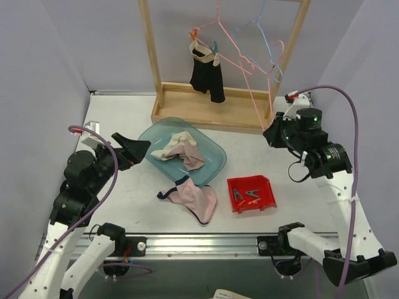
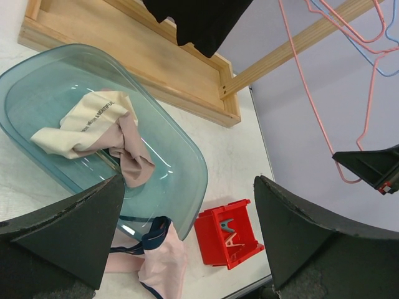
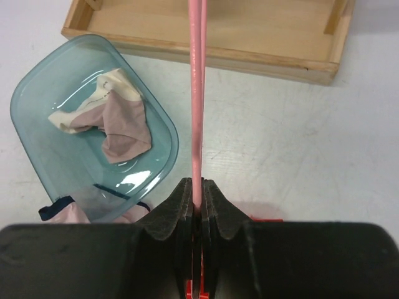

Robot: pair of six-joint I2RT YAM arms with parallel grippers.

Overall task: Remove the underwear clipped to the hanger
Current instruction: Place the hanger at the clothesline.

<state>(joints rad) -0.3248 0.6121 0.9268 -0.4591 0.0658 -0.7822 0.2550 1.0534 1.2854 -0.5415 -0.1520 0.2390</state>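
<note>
Firmly clamps the pink hanger (image 3: 197, 93) with the right claw (image 3: 197, 190): jaws almost together, only the thin wire pinched between the fingers. Grips low on the hanger's right side, close to the right post of the wooden rack (image 1: 149, 50), above the table (image 1: 118, 118).

Holds the left claw (image 1: 134, 146) spread wide, with nothing between the fingers (image 2: 75, 230) and nothing touched. Hovers just left of the teal bowl (image 1: 212, 163), pointed across it toward the rack.

Up on the left side of the pink hanger: the black underwear (image 1: 206, 71) with a beige waistband, pinned by an orange clothespin (image 1: 194, 32) and a blue clothespin (image 1: 215, 47), dangling above the rack's wooden base.

Inside the bowl: the pale underwear (image 1: 181, 149), crumpled in a cream and pink heap near the middle.

Down on the table, against the bowl's near rim: the dark-trimmed underwear (image 1: 194, 200), pink, lying loosely spread.

Just right of that, apart from the bowl: a red tray (image 1: 249, 180) with a few loose clothespins lying inside.
</note>
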